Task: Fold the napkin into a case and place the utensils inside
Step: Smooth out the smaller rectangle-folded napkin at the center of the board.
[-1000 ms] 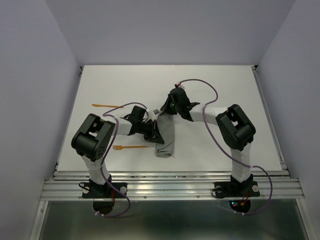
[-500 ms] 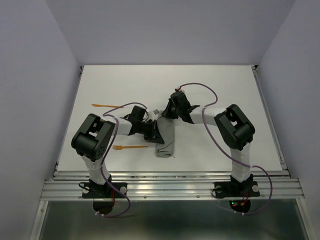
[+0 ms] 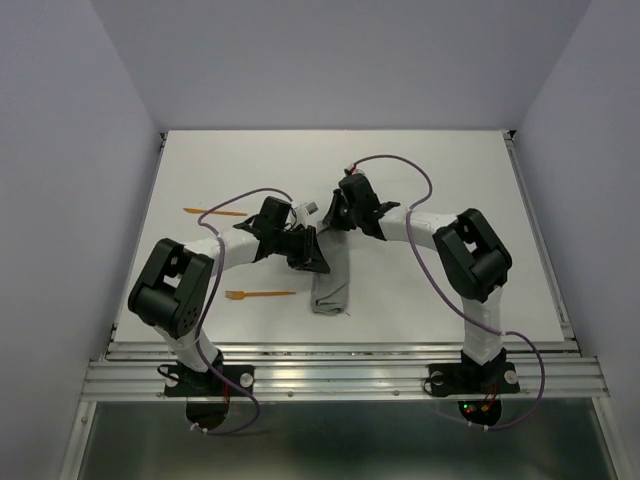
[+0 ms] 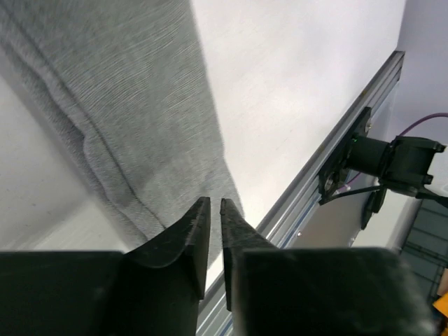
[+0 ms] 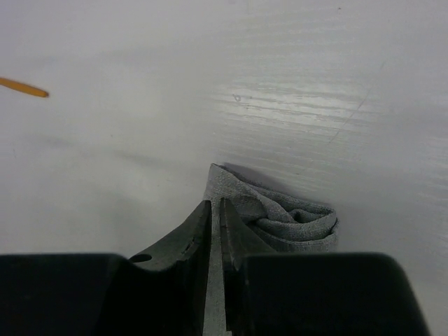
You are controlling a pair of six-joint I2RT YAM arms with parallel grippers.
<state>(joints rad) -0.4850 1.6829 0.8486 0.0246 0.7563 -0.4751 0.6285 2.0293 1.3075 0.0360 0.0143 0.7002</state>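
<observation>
Since the earlier frame, the left arm has stretched out with its elbow swung to the left. The left gripper (image 3: 303,248) has risen a little beside the left edge of the cloth, and its jaws, clenched then, have parted to a slim slit. The right gripper (image 3: 335,213) has shifted only slightly at the far end.

State of parts:
- Plain mid-grey soft cloth napkin (image 3: 331,285): folded into a narrow oblong strip, running near to far at the middle of the white table (image 3: 450,170).
- Left gripper: released. The wrist view shows nothing in the gap, with cloth lying beneath and beyond the tips.
- Right gripper: jaws almost together, tips at a corner of the rolled far end. Whether a ply is pinched cannot be told.
- Slim orange plastic fork (image 3: 262,294): flat on the table, near the strip's near end on its left and apart from it.
- Second thin orange plastic utensil (image 3: 214,211): farther left, well apart.

Step in hand, as judged: settling the last fold so that the strip serves as a case.

To do it well:
1. Keep the far end pressed down with the right gripper while the left one lifts clear.
2. Raise the left tips straight up so that no ply drags open.
3. Check that the long edges lie aligned and one end stays open as a mouth.
4. Only then reach for the fork
</observation>
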